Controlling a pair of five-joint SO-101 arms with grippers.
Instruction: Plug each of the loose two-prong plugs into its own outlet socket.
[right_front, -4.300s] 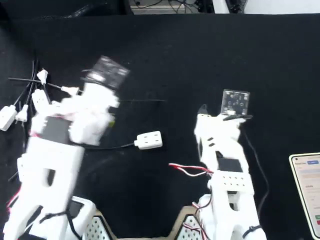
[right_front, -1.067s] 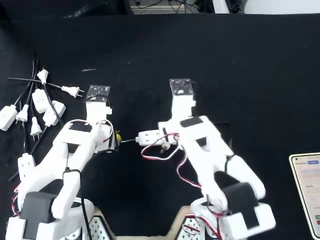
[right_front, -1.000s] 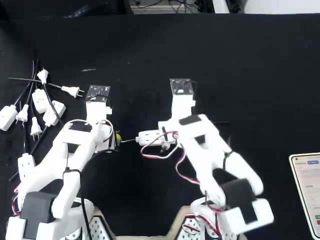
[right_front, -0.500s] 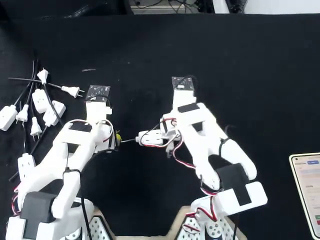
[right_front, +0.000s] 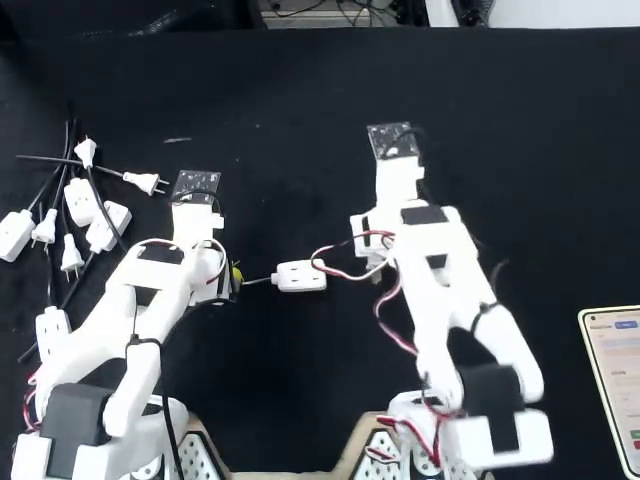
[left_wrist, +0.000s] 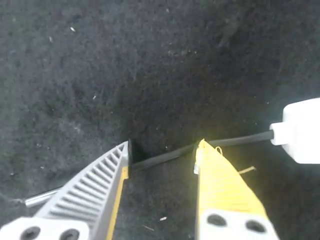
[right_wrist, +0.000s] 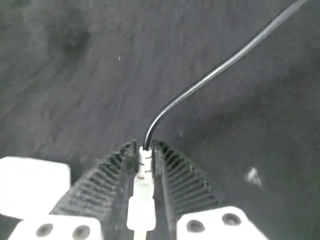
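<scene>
plug (right_wrist: 140, 201) in right hand (right_wrist: 144, 148), socket (right_wrist: 32, 184) seemingly beside

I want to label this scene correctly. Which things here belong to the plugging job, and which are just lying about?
Job: plug in the shut right gripper; outlet socket, its cord passing through the open left gripper; pile of further plugs and sockets.
Lying about: phone, off to the side.

A black cloth covers the table (right_front: 520, 120). A phone (right_front: 613, 370) with a lit screen lies at the table's right edge, partly cut off. Beyond the table's far edge sits a tangle of dark cables (right_front: 340, 10) beside a pale surface (right_front: 560, 12).
</scene>
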